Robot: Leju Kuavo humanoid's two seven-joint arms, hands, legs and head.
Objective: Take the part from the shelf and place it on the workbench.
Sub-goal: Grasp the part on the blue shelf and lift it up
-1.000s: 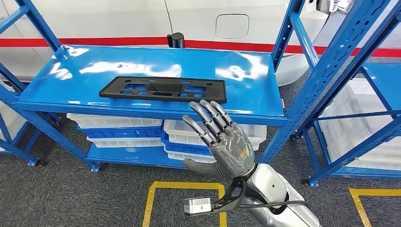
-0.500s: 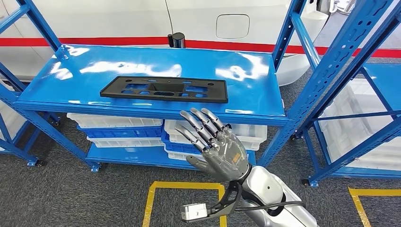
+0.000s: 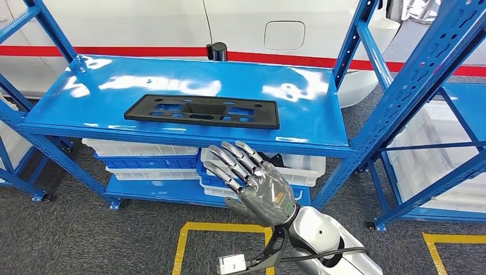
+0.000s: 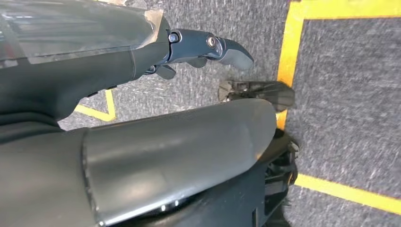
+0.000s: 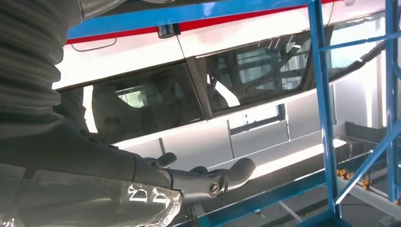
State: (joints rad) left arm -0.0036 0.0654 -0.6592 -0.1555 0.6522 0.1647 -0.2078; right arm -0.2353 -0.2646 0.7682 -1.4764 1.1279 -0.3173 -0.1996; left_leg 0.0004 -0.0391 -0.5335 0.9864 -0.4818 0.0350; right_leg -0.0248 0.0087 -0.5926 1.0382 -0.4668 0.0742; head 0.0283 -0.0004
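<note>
The part is a flat black plastic panel (image 3: 202,110) with several cut-outs, lying lengthwise near the front edge of the blue shelf top (image 3: 143,80). My right hand (image 3: 252,182) is raised below and just in front of the shelf's front edge, under the panel's right end, fingers spread and holding nothing. In the right wrist view the right hand (image 5: 198,179) has its fingers stretched out with nothing in them. My left hand (image 4: 208,47) hangs over the grey floor, its fingers loosely extended and empty.
Blue upright posts (image 3: 401,86) rise at the right of the shelf, with another rack beyond. White and blue bins (image 3: 149,157) are stacked on the lower shelf. A white vehicle with a red stripe (image 3: 114,50) stands behind. Yellow floor tape (image 3: 189,240) marks the carpet.
My right hand has dropped from overlapping the shelf's front edge to below it, moving slightly left and toward me. The camera has shifted a little. The panel has not moved.
</note>
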